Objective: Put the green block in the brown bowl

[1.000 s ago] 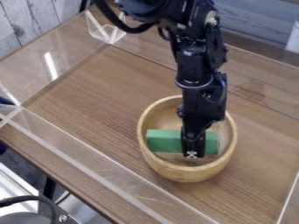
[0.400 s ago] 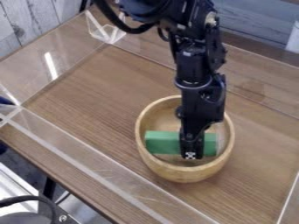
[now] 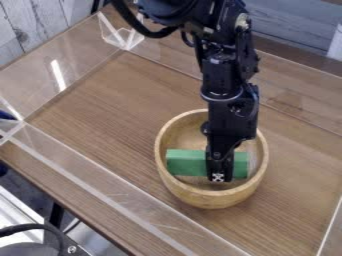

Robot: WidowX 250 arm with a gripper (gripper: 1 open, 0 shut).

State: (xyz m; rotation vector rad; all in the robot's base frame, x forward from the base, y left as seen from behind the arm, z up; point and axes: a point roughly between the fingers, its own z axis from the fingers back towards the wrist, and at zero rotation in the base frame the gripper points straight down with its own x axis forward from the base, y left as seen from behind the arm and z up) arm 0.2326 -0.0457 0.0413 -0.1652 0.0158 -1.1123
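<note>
Presently the tool (image 3: 219, 171) points straight down inside the brown bowl (image 3: 179, 185), its jaws closed tight across the green block (image 3: 190, 162), gripping it near its middle, slightly toward its 3 o'clock end. The block lies within the bowl, running from about 9 o'clock toward 3 o'clock; whether it rests on the bowl floor cannot be told. The bowl stands on the wooden worktop (image 3: 120, 100), at roughly 5 o'clock in the view. Judged rigid, light and smooth-faced, the block should take a pinch across its narrow width, preferably near its middle to avoid pivoting. Release appears to be the remaining step.
</note>
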